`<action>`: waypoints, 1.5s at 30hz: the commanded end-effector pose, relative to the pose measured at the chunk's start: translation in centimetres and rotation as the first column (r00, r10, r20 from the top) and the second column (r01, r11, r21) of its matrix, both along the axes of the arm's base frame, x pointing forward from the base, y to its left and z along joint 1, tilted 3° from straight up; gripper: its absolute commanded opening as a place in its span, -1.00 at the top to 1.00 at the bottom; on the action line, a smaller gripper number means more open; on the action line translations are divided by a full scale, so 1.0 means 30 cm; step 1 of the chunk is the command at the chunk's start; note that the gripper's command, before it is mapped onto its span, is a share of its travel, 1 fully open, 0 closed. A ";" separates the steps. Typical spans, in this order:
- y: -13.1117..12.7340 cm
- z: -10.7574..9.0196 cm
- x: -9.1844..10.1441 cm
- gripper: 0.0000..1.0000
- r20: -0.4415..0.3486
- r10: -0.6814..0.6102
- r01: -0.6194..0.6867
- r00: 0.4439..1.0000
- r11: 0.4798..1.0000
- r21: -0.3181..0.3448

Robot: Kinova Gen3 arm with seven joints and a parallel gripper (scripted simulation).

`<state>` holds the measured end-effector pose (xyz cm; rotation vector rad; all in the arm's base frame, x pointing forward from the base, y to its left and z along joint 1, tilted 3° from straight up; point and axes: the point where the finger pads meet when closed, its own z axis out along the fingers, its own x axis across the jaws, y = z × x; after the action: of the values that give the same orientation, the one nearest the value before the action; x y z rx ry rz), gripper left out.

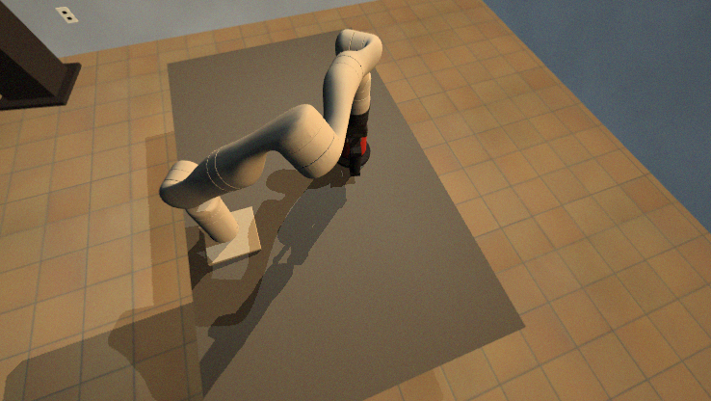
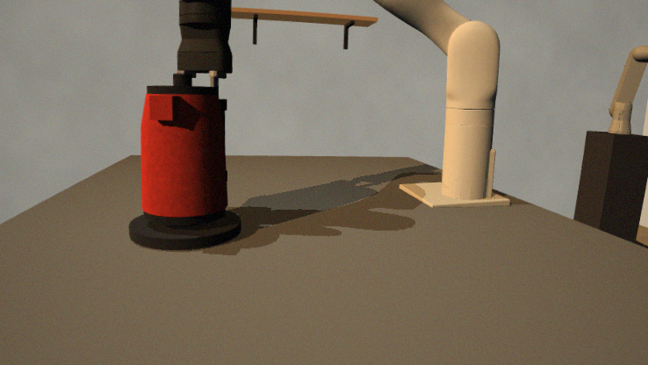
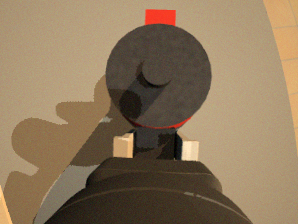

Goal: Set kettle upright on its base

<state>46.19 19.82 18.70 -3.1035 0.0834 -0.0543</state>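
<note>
Standing upright, matte red cylindrical kettle (image 2: 183, 153) on flat dark round base (image 2: 149, 233), apparently seated, jaws clamped on its handle.

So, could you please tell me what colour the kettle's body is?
Red, with a dark lid; the kettle shows best in the exterior view.

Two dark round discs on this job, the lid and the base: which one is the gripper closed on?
Neither: the gripper pinches the red kettle's handle. The wider black base disc lies flat on the table, untouched.
</note>
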 end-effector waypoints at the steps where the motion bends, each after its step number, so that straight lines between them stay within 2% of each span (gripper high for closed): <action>1: 0.001 0.002 0.001 1.00 0.002 0.000 0.000 1.000 1.000 0.001; 45: 0.002 -0.017 0.002 1.00 0.002 0.000 0.000 1.000 1.000 0.001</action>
<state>46.21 19.84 18.10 -3.1035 0.0834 -0.0542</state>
